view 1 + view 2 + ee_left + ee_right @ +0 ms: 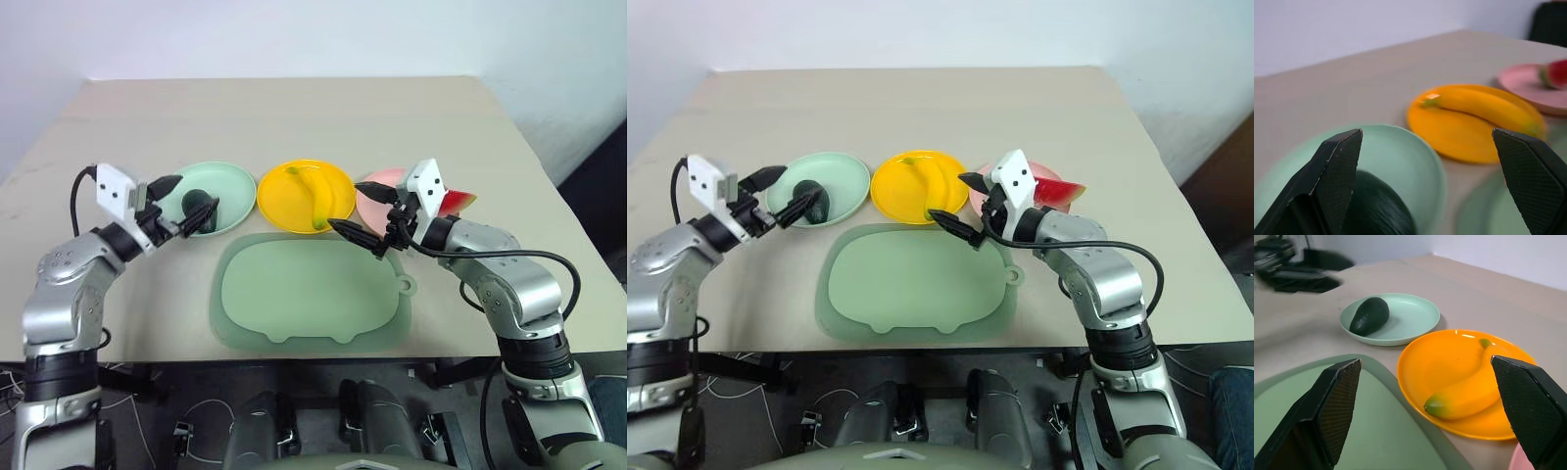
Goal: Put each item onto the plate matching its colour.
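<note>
I see the banana (pixel 312 199) on the yellow plate (pixel 284 206) at centre, the watermelon slice (pixel 457 201) on the pink plate (pixel 377 193) to its right, and the avocado (pixel 199 208) on the mint plate (pixel 230 186) at left. All look light, hard and slick; I'd grip mid-body. Left claw (pixel 186 204) and right claw (pixel 362 210) gape empty.

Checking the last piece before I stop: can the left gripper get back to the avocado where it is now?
Probably yes. The left gripper stands open right beside the avocado, which lies uncovered on the mint green plate, with nothing between them.
</note>
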`<state>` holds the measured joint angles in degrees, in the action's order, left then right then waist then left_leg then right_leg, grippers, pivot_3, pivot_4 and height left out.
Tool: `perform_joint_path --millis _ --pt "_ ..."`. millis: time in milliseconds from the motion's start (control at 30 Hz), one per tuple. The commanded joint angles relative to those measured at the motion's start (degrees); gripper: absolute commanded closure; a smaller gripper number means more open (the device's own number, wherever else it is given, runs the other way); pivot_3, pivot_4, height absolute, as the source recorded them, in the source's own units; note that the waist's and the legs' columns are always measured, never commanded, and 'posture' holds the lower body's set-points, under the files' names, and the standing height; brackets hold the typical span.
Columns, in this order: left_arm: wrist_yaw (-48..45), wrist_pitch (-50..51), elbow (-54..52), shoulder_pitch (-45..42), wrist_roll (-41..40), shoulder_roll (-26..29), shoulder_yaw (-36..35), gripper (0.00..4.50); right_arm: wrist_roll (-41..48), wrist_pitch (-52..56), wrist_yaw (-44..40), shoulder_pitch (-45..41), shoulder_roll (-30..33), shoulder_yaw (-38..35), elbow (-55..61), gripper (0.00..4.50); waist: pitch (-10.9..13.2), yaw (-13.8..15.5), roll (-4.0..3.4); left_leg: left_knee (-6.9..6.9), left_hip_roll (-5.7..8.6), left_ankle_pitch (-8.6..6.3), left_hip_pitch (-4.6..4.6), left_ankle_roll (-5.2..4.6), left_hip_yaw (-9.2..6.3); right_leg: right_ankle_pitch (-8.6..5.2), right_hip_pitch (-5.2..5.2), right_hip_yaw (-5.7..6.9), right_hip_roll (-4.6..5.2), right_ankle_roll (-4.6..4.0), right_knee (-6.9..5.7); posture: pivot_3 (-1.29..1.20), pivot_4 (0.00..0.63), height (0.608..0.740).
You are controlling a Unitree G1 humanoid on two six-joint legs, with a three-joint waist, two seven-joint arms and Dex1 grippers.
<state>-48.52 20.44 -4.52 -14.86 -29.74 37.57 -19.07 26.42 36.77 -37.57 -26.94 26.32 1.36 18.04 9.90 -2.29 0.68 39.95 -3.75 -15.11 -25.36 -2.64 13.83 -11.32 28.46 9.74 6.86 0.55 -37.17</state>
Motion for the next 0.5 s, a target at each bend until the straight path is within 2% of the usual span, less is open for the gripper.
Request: perform_joint_path --millis 33,367,500 --pt "-4.93 -1.89 -3.08 1.93 -2.29 2.21 -1.28 0.05 2.23 0.29 0.67 0.57 0.21 -2.61 3.88 0.00 0.00 0.24 0.00 0.00 0.00 0.00 0.00 0.00 0.00 -0.02 0.00 0.00 0.01 -0.04 0.02 0.00 0.150 0.696" --pt "-9.68 -11.07 -3.05 9.76 0.81 1.18 0.58 0.05 4.56 -0.80 -1.56 9.04 4.50 -6.16 9.89 0.00 0.00 0.53 0.00 -0.02 0.01 -0.08 -0.03 -0.10 0.00 -0.06 0.02 0.00 0.08 -0.10 0.14 0.00 0.150 0.696" --pt "-10.74 -10.17 -1.99 9.29 -1.63 1.40 -0.33 0.05 5.65 -0.72 -1.53 12.18 5.66 -7.66 11.71 0.00 0.00 0.82 0.00 -0.02 0.01 -0.09 -0.02 -0.11 0.00 -0.13 0.00 -0.01 0.07 -0.03 0.20 0.00 0.150 0.696"
